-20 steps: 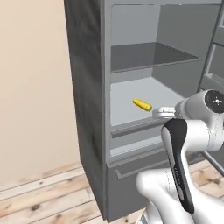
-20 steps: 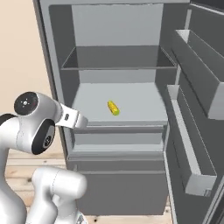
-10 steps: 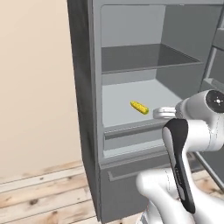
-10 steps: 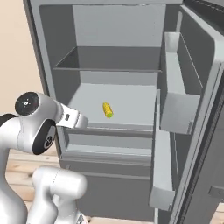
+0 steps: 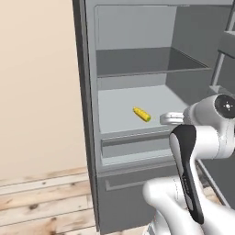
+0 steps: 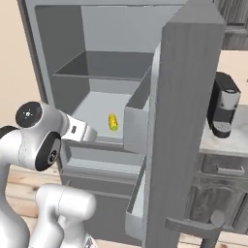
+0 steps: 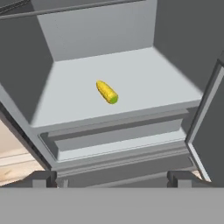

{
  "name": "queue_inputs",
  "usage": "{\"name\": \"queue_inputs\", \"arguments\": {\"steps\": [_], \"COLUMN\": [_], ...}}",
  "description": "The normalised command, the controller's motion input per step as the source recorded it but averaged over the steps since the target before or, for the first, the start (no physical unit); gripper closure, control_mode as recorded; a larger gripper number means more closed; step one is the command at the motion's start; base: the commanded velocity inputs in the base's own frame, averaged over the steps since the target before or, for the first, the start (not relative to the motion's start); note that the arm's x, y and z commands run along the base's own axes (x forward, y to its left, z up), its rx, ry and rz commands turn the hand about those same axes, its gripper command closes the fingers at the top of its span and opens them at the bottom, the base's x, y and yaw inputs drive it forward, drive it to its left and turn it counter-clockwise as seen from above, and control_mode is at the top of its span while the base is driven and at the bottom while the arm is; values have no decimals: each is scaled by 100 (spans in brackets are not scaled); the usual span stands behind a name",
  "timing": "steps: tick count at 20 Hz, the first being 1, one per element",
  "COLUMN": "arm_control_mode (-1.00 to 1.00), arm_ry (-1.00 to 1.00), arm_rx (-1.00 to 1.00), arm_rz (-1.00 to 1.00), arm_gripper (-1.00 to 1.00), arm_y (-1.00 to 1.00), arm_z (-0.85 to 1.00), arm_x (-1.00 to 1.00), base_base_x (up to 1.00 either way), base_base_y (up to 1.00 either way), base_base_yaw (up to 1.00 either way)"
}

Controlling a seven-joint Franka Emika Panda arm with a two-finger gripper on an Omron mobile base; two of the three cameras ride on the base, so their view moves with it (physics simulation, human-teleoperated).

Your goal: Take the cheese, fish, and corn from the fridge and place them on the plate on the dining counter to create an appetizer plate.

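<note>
My pincer (image 7: 112, 177) is spread as wide as it goes and holds nothing, its two dark tips poking up at the bottom of the hand view, aimed straight into the fridge (image 7: 26, 65). Ahead of me, the corn (image 7: 107, 92) lies on its side near the middle of the grey shelf (image 7: 144, 78), green tip toward me, well apart from my fingers. From the left base view I see the corn (image 5: 142, 114) on that same shelf, beyond my forearm. I judge the job barely begun: nothing is in my grasp, and the cheese, the fish and the plate aren't in sight, so I can't say where they stand. The corn looks like the first pick. Below the shelf sits a drawer (image 7: 118, 135) with a raised front lip I'd have to clear. In the right base view the fridge door (image 6: 181, 121) swings close across the opening, its racks (image 6: 138, 118) just beside the corn; that could crowd my reach. A coffee machine (image 6: 223, 104) stands on the counter (image 6: 218, 140) beyond.
</note>
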Motion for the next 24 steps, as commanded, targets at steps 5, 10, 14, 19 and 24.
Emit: {"name": "queue_inputs", "arguments": {"steps": [5, 10, 14, 19, 24], "arm_control_mode": [100, 100, -100, -100, -100], "arm_ry": [0, 0, 0, 0, 0], "arm_rx": [0, 0, 0, 0, -4], "arm_rz": [0, 0, 0, 0, 7], "arm_gripper": [-100, -100, -100, -100, -100], "arm_y": [0, 0, 0, 0, 6], "arm_z": [0, 0, -4, -10, -31], "arm_x": [0, 0, 19, 37, 12], "base_base_x": [10, 21, 15, 0, 0], "base_base_y": [-25, 1, 0, 0, 0], "base_base_yaw": [14, 1, 0, 0, 0]}}
